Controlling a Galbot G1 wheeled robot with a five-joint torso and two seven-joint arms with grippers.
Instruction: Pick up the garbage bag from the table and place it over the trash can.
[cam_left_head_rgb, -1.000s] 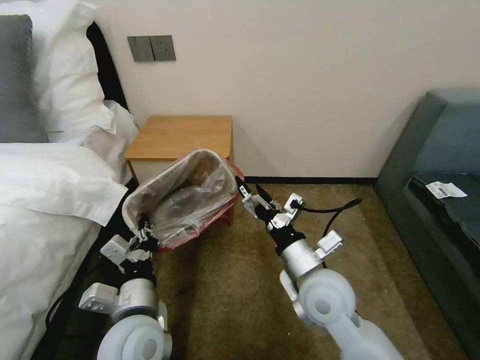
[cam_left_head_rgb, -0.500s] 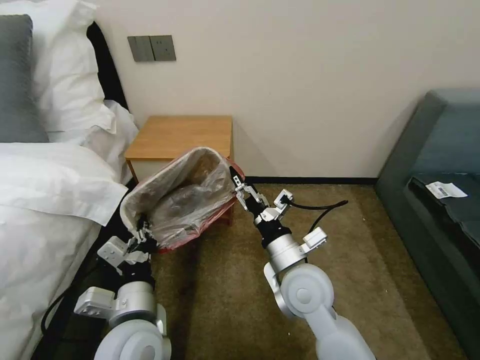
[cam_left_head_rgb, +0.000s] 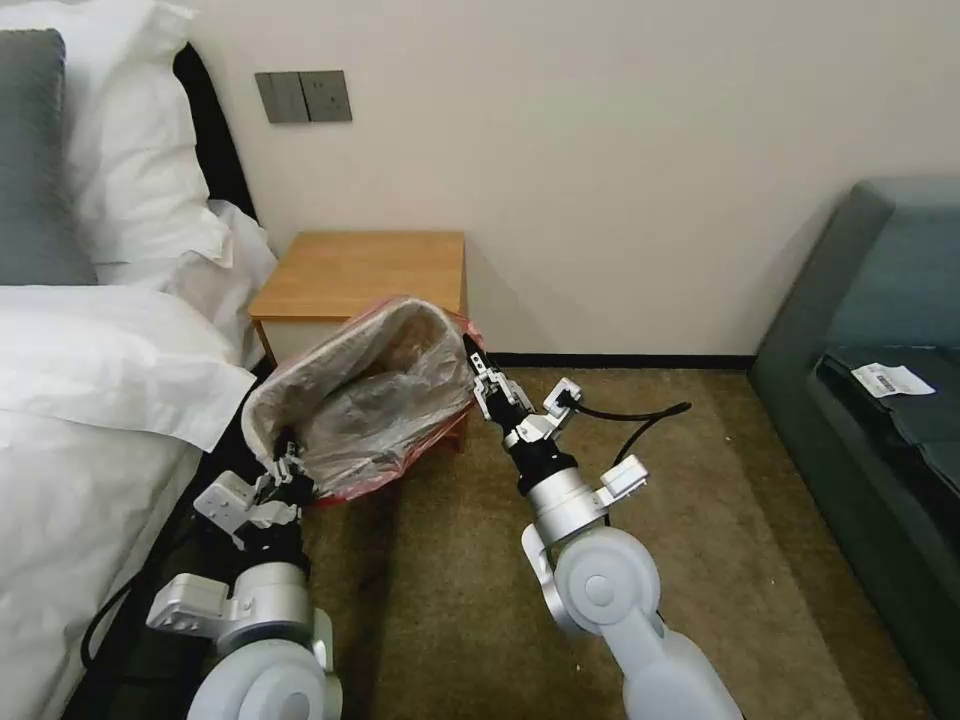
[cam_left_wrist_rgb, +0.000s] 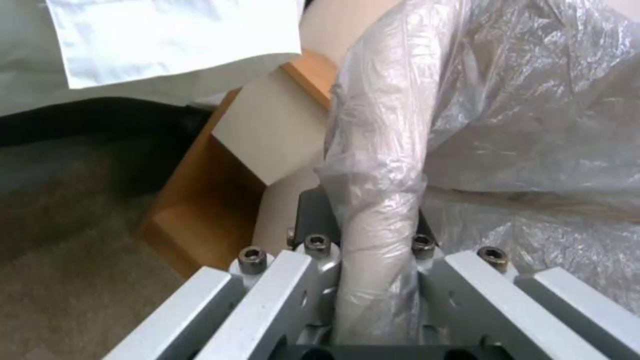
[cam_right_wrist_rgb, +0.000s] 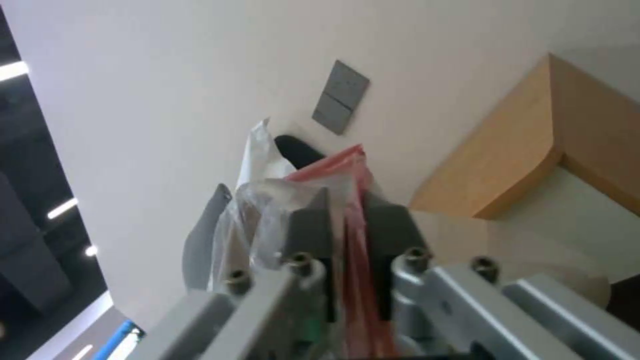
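Left gripper stays clamped on the bagged trash can rim, while the right gripper, now nearer, pinches the garbage bag.

Count on inspection: one garbage bag, one trash can, one counter, two grippers, left and right. Also two white pillows, one grey cushion, one sofa, one paper label.

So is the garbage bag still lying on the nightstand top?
No, the garbage bag is draped over the trash can, held at opposite edges by the left gripper and right gripper, off the table.
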